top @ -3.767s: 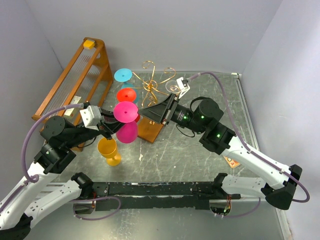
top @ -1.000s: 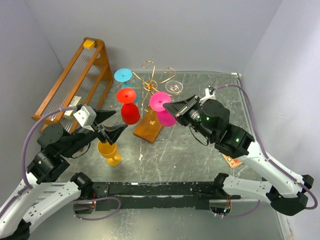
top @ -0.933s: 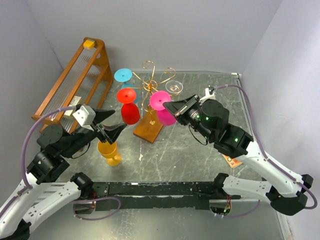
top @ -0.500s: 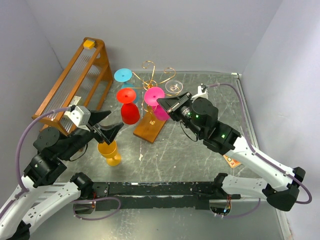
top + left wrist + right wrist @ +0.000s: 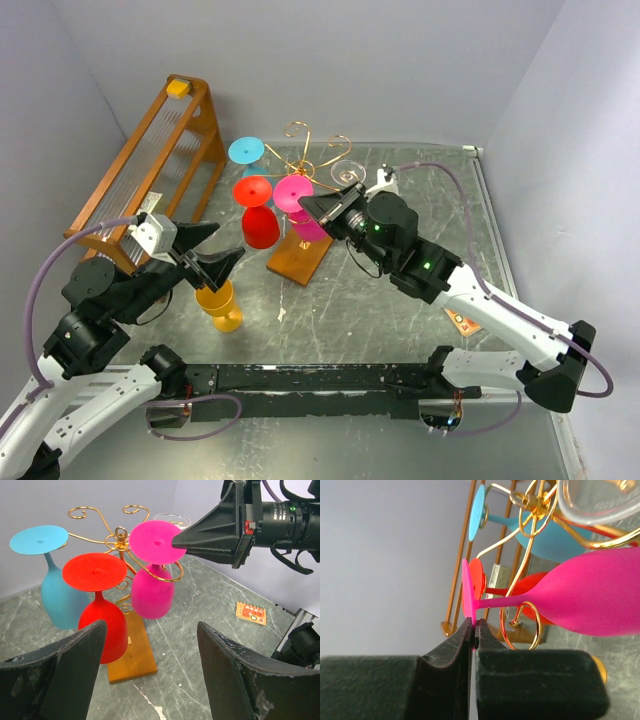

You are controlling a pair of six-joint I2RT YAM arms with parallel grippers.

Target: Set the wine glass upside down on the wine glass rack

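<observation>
Right wrist view: right pincer (image 5: 472, 626) clamps the inverted pink plastic wine glass (image 5: 590, 595) by its foot. The gold wire scroll rack (image 5: 120, 539) sits just ahead, and the stem probably needs seating next. Left pincer (image 5: 151, 625) stands wide, empty.

Right edge cuts off the wine glass (image 5: 585, 595).

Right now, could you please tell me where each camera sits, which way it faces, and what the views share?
Top external: above and behind the robot, looking down on the table; left arm and right arm show.
Left wrist: looks between its own open fingers at the wine glass rack and right gripper.
Right wrist: rolled sideways, looks along its shut fingers pinching the pink wine glass's foot.
Shared: all show rack and pink glass.
</observation>
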